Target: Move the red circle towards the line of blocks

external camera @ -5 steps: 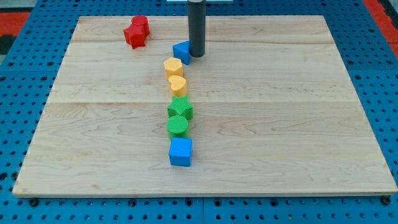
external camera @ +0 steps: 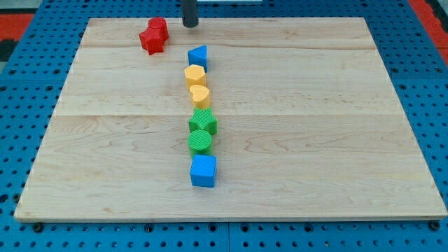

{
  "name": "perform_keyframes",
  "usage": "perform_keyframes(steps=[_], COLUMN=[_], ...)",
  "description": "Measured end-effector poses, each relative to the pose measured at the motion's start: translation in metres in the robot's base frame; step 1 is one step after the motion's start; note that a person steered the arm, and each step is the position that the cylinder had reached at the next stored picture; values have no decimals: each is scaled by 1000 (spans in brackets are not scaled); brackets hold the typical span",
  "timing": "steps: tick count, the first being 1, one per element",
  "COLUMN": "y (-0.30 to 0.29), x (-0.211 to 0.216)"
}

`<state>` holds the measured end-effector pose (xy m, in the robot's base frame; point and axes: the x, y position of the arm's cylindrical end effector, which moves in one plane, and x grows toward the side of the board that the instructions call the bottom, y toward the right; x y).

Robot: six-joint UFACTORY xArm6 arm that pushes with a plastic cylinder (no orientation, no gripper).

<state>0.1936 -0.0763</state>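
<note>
My tip (external camera: 190, 26) has drawn back to the view's top, right of the red blocks (external camera: 153, 35); no fingers, no writing.

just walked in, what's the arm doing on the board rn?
My tip is near the view's top edge of the wooden board, to the right of two red blocks that sit touching in the top-left area; it touches neither. The back one of them is the circle. Below my tip, a line of blocks runs down the middle: blue triangle, two yellow blocks, two green blocks, blue cube. The red pair is apart from the line, not yet pushed to it.
</note>
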Motion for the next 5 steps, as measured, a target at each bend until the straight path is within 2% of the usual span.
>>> perform_keyframes(steps=[1,3,4,5], y=[-74,-91,-126,-100], x=[-1,23,33,42])
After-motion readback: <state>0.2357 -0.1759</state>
